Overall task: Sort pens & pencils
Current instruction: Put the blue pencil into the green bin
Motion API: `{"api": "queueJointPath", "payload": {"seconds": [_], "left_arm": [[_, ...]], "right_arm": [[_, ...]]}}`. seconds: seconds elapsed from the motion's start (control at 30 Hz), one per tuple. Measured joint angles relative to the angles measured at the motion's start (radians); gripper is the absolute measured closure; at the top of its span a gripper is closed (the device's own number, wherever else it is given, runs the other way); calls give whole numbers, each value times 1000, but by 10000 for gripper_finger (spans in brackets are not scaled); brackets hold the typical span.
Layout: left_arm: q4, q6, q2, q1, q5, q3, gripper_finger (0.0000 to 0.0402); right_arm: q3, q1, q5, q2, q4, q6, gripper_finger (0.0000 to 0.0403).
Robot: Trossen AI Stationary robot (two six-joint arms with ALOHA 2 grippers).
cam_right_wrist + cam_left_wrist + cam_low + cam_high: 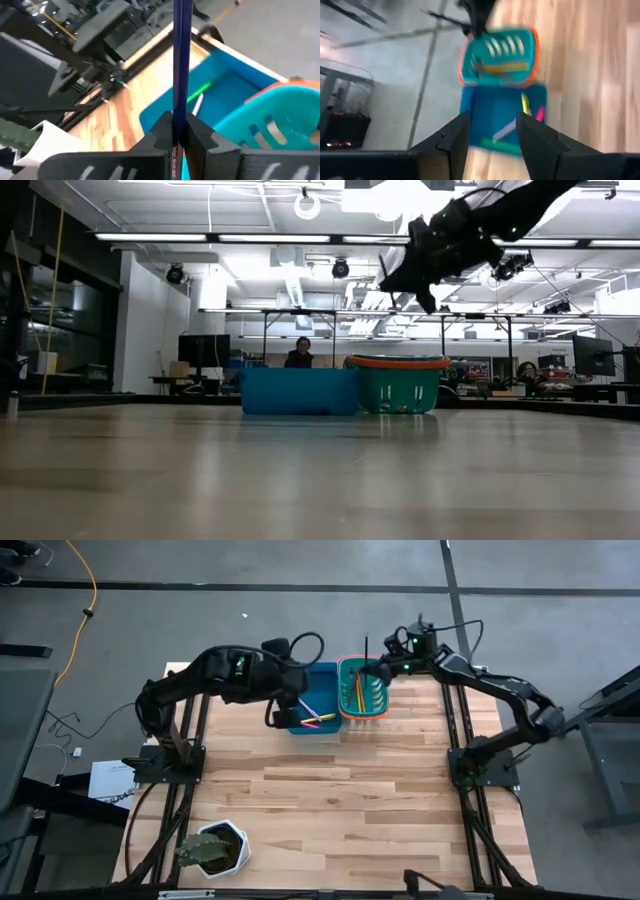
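The left arm reaches in from its side of the desk, elbow bent, its left end effector [492,131] held above the desk with the two dark fingers [456,137] spread apart — nothing between them. The right arm stretches across from the opposite side, forearm angled down toward the far edge. Its right end effector [179,131] hangs raised in the air, fingers [162,132] pressed together on a dark purple pen [182,60] — the pen stands up straight out of the grip.
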Motion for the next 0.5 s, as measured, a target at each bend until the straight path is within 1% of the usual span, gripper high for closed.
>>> {"api": "queueJointPath", "payload": {"seconds": [0.13, 0.2, 0.23, 0.3, 0.4, 0.5], "left_arm": [[-106, 21, -16, 0, 11, -1, 260], [-101, 49, -46, -1, 28, -17, 263], [-102, 62, -67, -1, 54, -26, 265], [-103, 78, -99, -1, 63, -30, 268], [-105, 83, -164, -1, 88, -44, 274], [-105, 71, -254, -1, 113, -44, 280]], "right_arm": [[0, 0, 39, 51, 12, 28, 392], [0, 2, 59, 62, 22, 35, 392], [0, 3, 69, 64, 26, 42, 392], [0, 3, 93, 64, 30, 56, 392], [0, 3, 127, 64, 31, 77, 392], [0, 3, 151, 64, 22, 86, 392]]}}
